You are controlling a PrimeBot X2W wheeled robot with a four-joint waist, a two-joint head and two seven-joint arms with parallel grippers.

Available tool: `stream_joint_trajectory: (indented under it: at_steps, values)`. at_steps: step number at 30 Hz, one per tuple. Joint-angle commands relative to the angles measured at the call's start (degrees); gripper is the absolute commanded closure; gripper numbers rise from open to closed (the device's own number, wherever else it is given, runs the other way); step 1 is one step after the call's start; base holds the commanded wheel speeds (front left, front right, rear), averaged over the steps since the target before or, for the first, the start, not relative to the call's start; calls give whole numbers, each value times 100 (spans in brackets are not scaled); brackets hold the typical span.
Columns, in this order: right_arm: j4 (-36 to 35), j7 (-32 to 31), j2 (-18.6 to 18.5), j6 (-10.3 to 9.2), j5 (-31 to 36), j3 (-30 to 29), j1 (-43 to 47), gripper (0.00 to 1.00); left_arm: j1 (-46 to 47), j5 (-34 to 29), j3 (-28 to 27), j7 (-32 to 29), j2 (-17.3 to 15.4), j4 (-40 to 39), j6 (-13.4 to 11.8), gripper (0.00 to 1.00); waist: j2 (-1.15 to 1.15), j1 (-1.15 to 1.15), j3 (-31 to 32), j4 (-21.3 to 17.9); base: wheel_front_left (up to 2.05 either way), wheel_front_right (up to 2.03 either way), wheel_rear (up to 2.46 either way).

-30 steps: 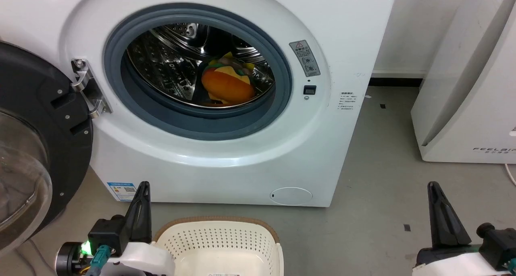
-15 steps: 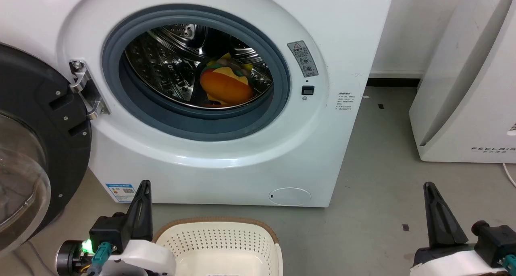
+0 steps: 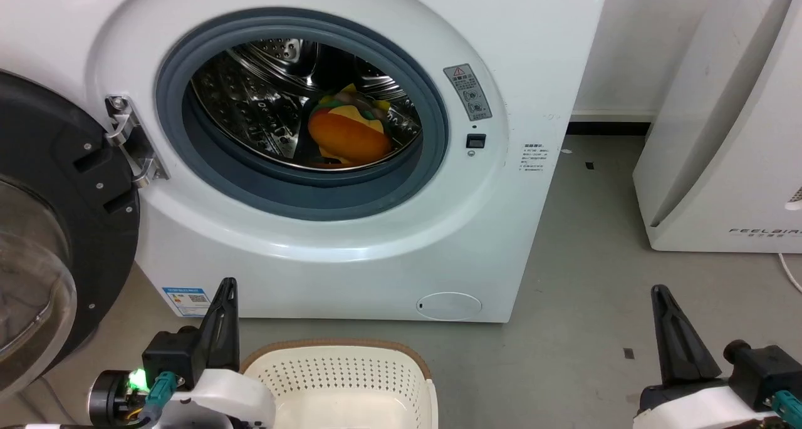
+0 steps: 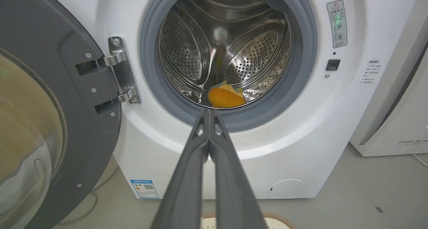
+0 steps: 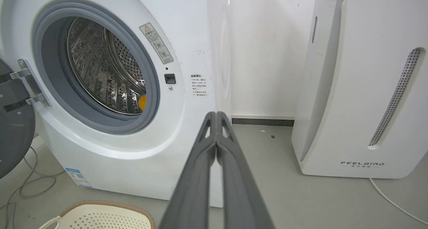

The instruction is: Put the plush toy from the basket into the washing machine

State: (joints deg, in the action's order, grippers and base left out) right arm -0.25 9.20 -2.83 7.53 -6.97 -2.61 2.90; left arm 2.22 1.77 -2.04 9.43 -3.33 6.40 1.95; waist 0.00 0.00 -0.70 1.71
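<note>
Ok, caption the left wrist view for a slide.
Shut left gripper before the white front-loading washing machine, orange hamburger plush toy inside.

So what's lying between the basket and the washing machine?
A bare strip of grey floor separates the basket from the washing machine, in the head view.

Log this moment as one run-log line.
plush toy: inside washing machine | basket: visible part holds no toy | door: open | left gripper: shut, empty | right gripper: shut, empty
</note>
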Motion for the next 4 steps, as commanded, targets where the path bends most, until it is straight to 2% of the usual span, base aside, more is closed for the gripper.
stream_joint_trajectory:
  at_steps: [1, 4]
  values:
    - [9, -19, -2, -2, 77, 15, -85, 100, -86, -32, 17, -31, 4, -43, -33, 100, 0, 0, 1, -2, 0, 0, 0]
    - [10, -54, -2, -2, 102, 25, -93, 100, -91, -38, 24, -66, 6, -66, -39, 100, 0, 0, 4, -9, 0, 0, 0]
